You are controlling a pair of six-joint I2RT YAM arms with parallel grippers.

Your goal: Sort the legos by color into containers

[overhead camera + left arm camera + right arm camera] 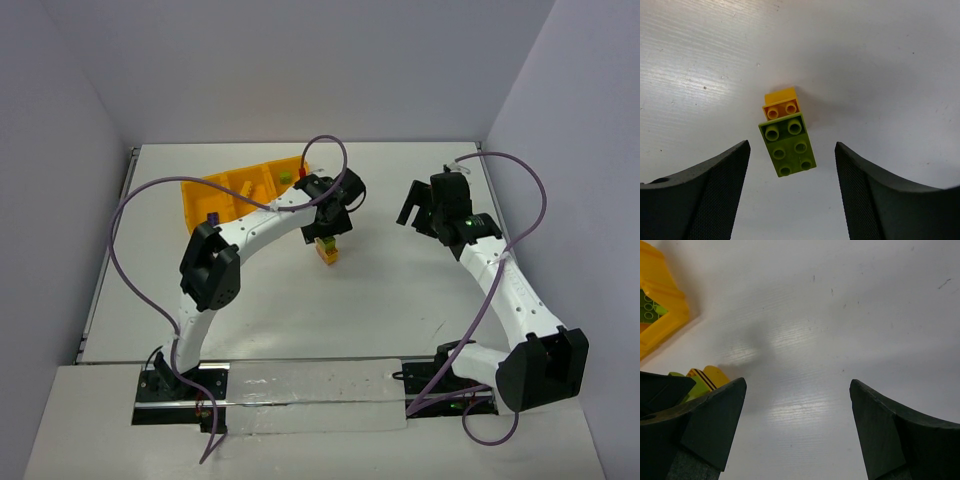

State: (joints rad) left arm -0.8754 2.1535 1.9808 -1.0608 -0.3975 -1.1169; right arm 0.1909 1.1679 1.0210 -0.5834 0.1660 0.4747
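Reads as a robotics lab test cell rather than a home or shop. Floored with a plain white tabletop (400,300), boxed in on three sides by bare pale walls (300,70). Fitted with a white-and-black left arm (255,228) and right arm (510,290), bolted to a mounting strip (310,395) at the near edge and trailing loose purple cables (543,200).

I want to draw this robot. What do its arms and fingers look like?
The left arm and right arm are white tubes with chunky black joints. A purple cable loops along each. The fingers are black, curved and finely dotted.
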